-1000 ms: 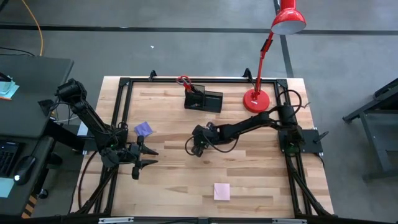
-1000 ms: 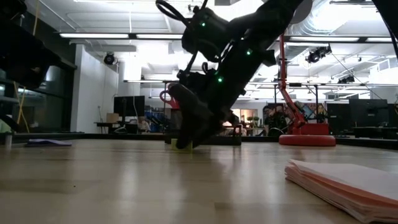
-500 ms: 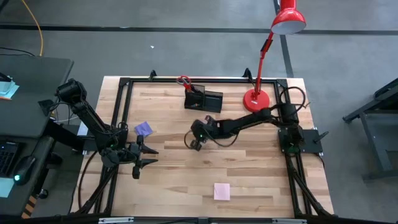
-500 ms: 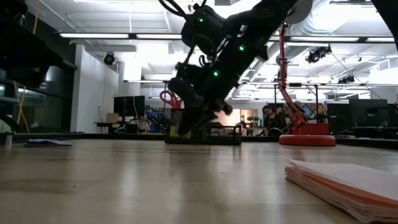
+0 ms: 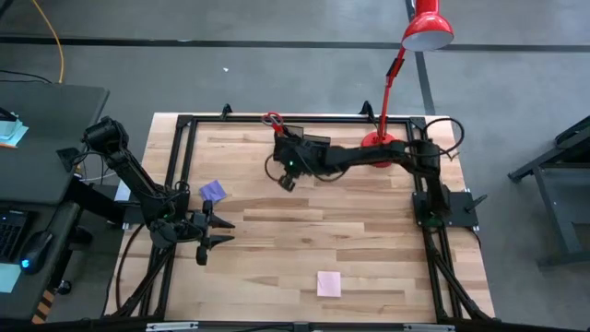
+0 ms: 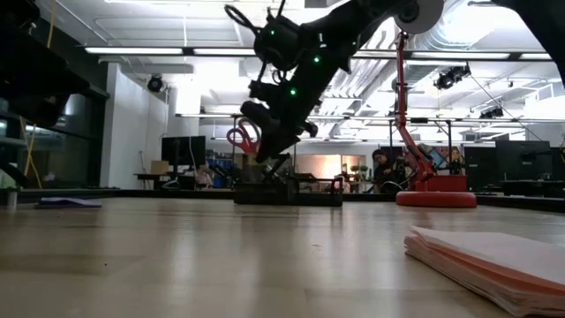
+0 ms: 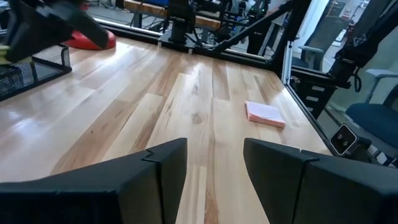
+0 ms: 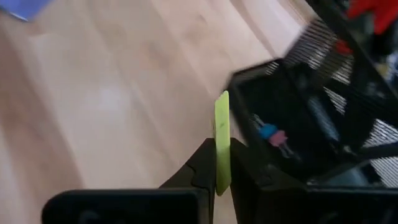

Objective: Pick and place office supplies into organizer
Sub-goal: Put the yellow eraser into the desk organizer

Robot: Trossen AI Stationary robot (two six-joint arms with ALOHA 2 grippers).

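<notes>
Pale wooden planks make up the table [image 5: 304,240], where the right gripper [image 5: 285,181] hangs in the air just in front of the black mesh organizer [image 5: 311,148] at the far edge, its fingers clenched on a thin yellow piece [image 8: 222,141] that stands upright between them. Red-handled scissors [image 5: 272,120] stick up from the organizer's cup section, and small pink and blue things, perhaps clips, lie blurred in its tray. Over at the near left, the left gripper [image 5: 219,234] waits with its fingers parted and empty, a purple note pad [image 5: 213,191] beside it and a pink note pad [image 5: 328,282] near the front edge.
</notes>
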